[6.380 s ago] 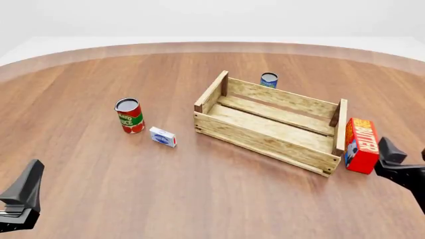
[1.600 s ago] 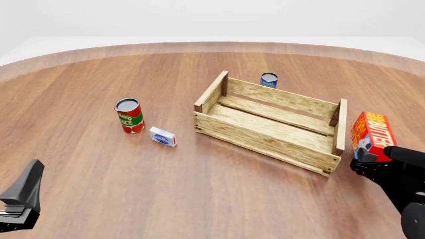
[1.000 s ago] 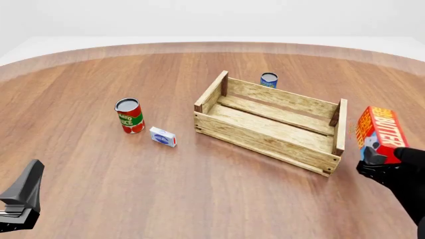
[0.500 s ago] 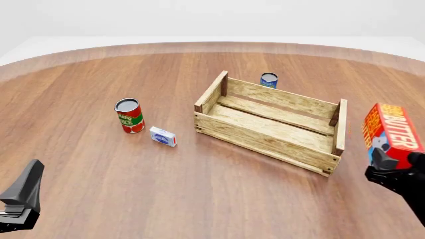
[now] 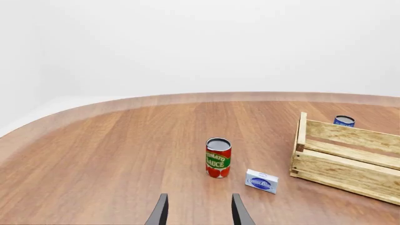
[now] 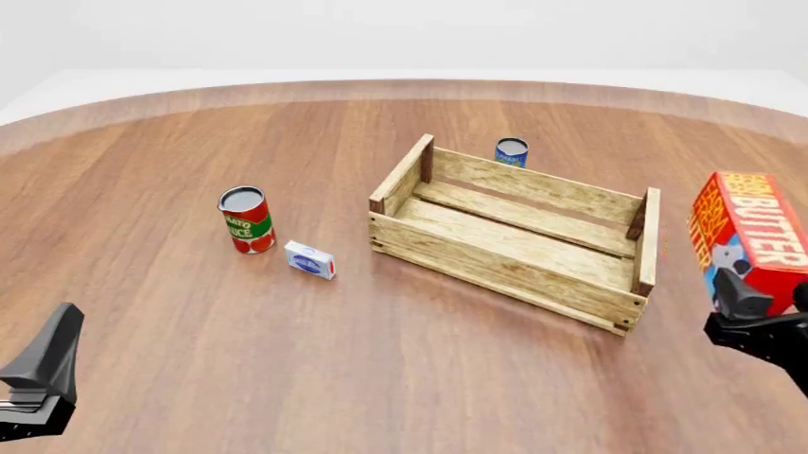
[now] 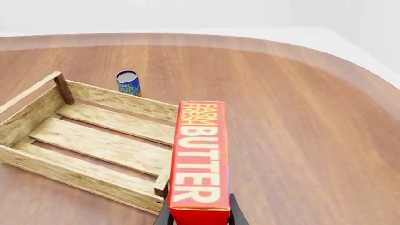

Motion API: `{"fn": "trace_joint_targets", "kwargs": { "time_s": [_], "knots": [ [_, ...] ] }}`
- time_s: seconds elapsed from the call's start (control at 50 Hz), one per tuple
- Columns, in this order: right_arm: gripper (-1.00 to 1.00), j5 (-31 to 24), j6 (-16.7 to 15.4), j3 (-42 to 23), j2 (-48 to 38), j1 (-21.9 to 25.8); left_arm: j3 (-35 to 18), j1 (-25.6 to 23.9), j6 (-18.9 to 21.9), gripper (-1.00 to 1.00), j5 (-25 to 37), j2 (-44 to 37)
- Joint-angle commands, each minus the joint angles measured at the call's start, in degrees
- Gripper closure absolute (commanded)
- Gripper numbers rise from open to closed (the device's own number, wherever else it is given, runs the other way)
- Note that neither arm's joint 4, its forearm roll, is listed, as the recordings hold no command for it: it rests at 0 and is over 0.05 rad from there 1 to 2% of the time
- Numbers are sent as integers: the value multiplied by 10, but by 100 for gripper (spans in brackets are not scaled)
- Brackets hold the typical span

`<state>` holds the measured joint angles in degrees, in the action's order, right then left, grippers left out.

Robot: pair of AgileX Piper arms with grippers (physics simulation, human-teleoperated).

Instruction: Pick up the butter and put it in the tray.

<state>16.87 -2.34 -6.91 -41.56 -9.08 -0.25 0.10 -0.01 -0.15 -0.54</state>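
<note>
The butter [image 6: 747, 225] has risen since a moment ago and now hangs clear of the table [image 6: 189, 142], held at its lower end by the right gripper [image 6: 762, 307], whose fingers are clamped on the carton's sides. It sits just to the right of the tray [image 6: 512, 232], beyond the crate's right end wall and above its rim, not over the slatted floor. From the right wrist the carton's red face points forward past the crate's near corner. The left gripper [image 5: 198, 213] rests low at the near left, its fingers apart around nothing. A tomato sauce can [image 6: 245, 218] and a small white-blue box [image 6: 309, 259] stand left of the crate; a blue can [image 6: 510, 151] stands behind it.
</note>
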Motion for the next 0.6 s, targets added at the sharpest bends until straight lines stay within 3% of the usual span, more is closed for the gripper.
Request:
{"fn": "trace_joint_targets", "kwargs": {
  "time_s": [0.02, 0.18, 0.6],
  "knots": [
    [100, -85, -25, -49, 60, 36, 0, 0, 0, -100, 1, 0],
    [100, -113, -38, -74, 59, 58, 0, 0, 0, -100, 2, 2],
    [100, -117, -60, -129, -2, 98, 0, 0, 0, -100, 2, 1]
  ]
}}
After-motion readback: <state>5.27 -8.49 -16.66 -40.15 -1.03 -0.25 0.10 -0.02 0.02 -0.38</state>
